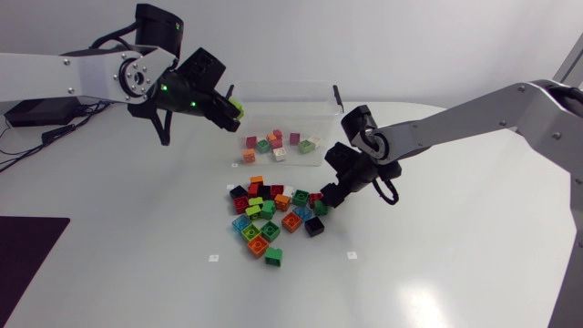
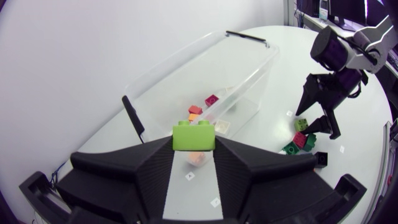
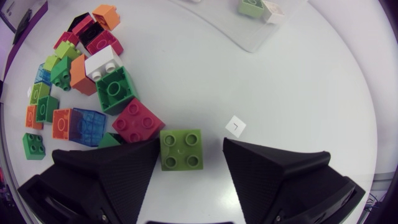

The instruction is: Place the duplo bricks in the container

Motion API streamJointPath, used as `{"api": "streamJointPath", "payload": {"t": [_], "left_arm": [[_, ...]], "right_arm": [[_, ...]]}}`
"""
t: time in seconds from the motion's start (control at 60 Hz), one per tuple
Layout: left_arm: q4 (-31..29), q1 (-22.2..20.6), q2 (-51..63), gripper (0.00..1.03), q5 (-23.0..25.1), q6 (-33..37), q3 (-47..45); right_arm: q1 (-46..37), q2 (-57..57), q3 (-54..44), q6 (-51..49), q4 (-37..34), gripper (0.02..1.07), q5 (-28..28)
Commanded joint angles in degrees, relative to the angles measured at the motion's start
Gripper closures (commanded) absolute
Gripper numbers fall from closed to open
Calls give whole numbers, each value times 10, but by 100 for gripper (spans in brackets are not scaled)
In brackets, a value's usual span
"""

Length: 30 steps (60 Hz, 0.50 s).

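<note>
The left gripper point(image 1: 228, 107) is up at the left end of the clear container point(image 1: 321, 98), its fingers closed from both sides on a lime brick point(image 1: 236, 107). In the left wrist view the lime brick point(image 2: 194, 135) sits pinched between the fingertips of the left gripper point(image 2: 194, 150), studs up, with the container point(image 2: 163, 70) lying just ahead of it. A handful of small bricks point(image 1: 278, 143) lie on the container's floor, among them maroon, green, white and orange ones.

The loose pile of bricks point(image 1: 271, 217) is on the white table point(image 1: 437, 264), nearer than the container and apart from it. The right gripper point(image 1: 330, 199) is low at the right edge of this pile. In the right wrist view the fingers of the right gripper point(image 3: 191, 148) stand wide apart, with a green brick point(image 3: 181, 149) flat on the table between them. This green brick is close against one finger, and a clear gap separates it from the other, so it is not gripped. A red brick point(image 3: 137, 121) touches its corner on the pile side. Beyond the red brick are a darker green brick point(image 3: 116, 89) and a see-through blue brick point(image 3: 87, 126). A small white tag point(image 3: 235, 126) lies on the table just ahead of the other finger.
</note>
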Motion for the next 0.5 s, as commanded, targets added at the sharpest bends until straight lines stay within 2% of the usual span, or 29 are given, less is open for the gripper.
{"api": "streamJointPath", "payload": {"t": [0.0,0.25,0.483], "left_arm": [[8,-5,12,77,2,-23,35],[10,-12,45,77,2,-45,90],[11,-12,113,77,1,-75,168]], "right_arm": [[4,18,6,-10,-4,54,5],[4,10,-3,-9,1,79,4],[-13,-63,-12,-11,-22,80,-1]]}}
